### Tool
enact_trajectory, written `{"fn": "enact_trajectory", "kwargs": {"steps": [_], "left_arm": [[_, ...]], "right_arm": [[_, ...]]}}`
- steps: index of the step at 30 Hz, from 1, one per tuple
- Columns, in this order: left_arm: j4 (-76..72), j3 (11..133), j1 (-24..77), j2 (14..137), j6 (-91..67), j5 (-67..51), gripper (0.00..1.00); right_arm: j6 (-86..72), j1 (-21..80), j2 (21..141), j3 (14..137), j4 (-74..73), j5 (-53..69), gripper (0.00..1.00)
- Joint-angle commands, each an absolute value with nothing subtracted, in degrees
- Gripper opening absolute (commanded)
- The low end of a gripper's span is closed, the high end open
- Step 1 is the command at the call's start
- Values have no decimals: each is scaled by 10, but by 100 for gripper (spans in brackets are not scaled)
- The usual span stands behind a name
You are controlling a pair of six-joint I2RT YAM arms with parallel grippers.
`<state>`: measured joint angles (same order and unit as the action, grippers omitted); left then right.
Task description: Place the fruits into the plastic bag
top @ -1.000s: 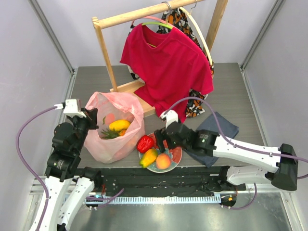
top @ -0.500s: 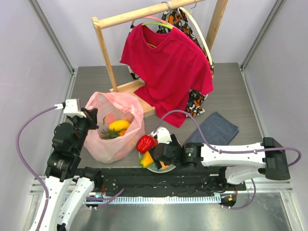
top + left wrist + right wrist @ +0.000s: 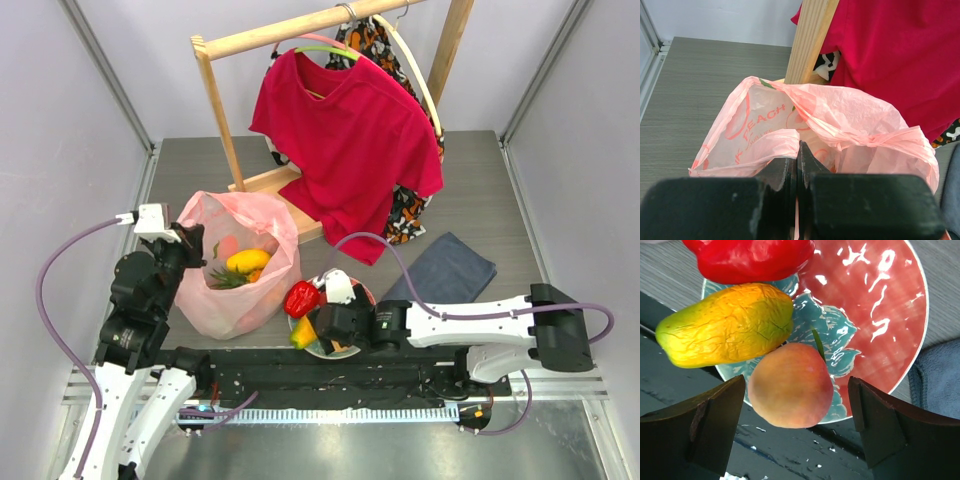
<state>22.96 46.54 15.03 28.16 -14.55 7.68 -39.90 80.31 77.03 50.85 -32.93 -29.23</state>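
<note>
From above, the pink plastic bag [image 3: 240, 290] is sitting on the left, with a yellow fruit [image 3: 247, 261] lying inside. Left wrist: the left gripper [image 3: 798, 150] is pinching the bag's edge tight. Right wrist: the right gripper [image 3: 796, 390] is hanging with fingers spread wide around the peach [image 3: 790, 385] on the plate [image 3: 880, 300].

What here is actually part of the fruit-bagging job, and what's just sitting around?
Part of the job: pink plastic bag; peach, mango and red pepper waiting on the plate; yellow fruit and pineapple already in the bag.

Just lying about: red plate, red T-shirt, wooden rack, grey-blue cloth.
</note>
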Motion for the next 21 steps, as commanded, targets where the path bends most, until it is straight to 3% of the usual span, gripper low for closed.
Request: {"fn": "enact_trajectory", "kwargs": {"steps": [1,14,18,21], "left_arm": [[210,467,150,287,-142,74,0],[210,468,150,290,-142,74,0],[210,467,150,288,-142,74,0],[211,467,150,287,-142,76,0]], "right_arm": [[-413,808,793,512,-305,-302,92],[-432,808,832,495,-307,-294,89],[-434,805,821,490,-311,-302,68],[-434,802,819,490,-318,-308,59]]}}
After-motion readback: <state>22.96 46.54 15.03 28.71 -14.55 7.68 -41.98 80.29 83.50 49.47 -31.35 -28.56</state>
